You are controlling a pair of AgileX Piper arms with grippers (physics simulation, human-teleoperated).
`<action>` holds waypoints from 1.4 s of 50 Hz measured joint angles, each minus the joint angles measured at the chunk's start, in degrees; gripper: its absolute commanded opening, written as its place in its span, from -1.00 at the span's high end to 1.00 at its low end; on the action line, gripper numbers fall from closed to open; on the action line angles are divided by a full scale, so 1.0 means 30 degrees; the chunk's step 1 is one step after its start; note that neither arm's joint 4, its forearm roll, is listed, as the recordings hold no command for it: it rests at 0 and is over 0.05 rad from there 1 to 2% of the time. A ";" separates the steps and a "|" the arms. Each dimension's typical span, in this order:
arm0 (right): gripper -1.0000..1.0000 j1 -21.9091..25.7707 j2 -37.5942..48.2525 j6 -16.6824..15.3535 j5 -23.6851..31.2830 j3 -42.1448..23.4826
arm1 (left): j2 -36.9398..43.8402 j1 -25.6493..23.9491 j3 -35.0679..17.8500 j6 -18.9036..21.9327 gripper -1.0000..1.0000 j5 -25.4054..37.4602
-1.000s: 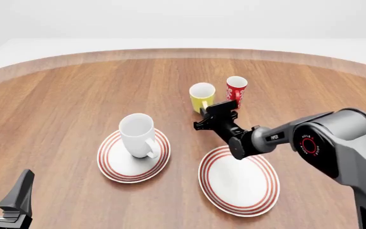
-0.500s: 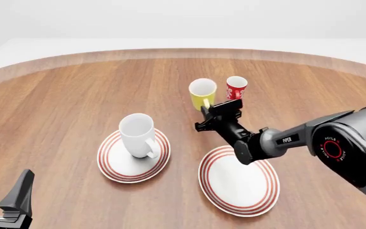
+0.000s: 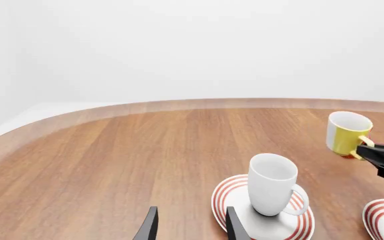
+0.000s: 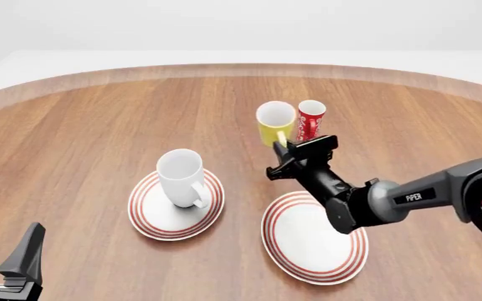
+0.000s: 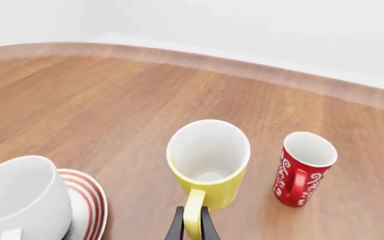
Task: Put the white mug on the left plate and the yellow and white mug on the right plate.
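One round wooden table (image 4: pixel 98 119) under plain white walls, "PIPER" on the right arm (image 4: pixel 408 197), its gripper (image 5: pixel 192 227) clenched on the yellow and white mug (image 4: pixel 275 123) handle, left gripper (image 3: pixel 188 227) released.

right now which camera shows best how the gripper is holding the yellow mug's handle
The right wrist view: the right gripper is pinched on the handle of the yellow and white mug, seen close up. In the front view the gripper covers the handle. The left wrist view shows the mug small, near the frame edge.

Round wooden table (image 4: pixel 90 119) with two ringed plates, left plate (image 4: pixel 153 216) and right plate (image 4: pixel 308 244), plus red cup (image 4: pixel 310 120).
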 measured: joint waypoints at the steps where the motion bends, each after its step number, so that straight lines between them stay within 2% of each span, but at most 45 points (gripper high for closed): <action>1: 1.00 -0.0001 -0.0156 0.0019 -0.0065 0.0185 | 0.0000 0.0000 0.0000 0.0000 -1.00 0.0000; 37: 1.00 0.0414 -0.5648 0.0483 -0.1738 0.6597 | 0.0000 0.0000 0.0000 0.0000 -1.00 0.0000; 57: 1.00 0.0305 -0.9347 0.0546 -0.1942 1.0126 | 0.0000 0.0000 0.0000 0.0000 -1.00 0.0000; 70: 1.00 0.0290 -1.1889 0.0564 -0.1439 1.2012 | 0.0000 0.0000 0.0000 0.0000 -1.00 0.0000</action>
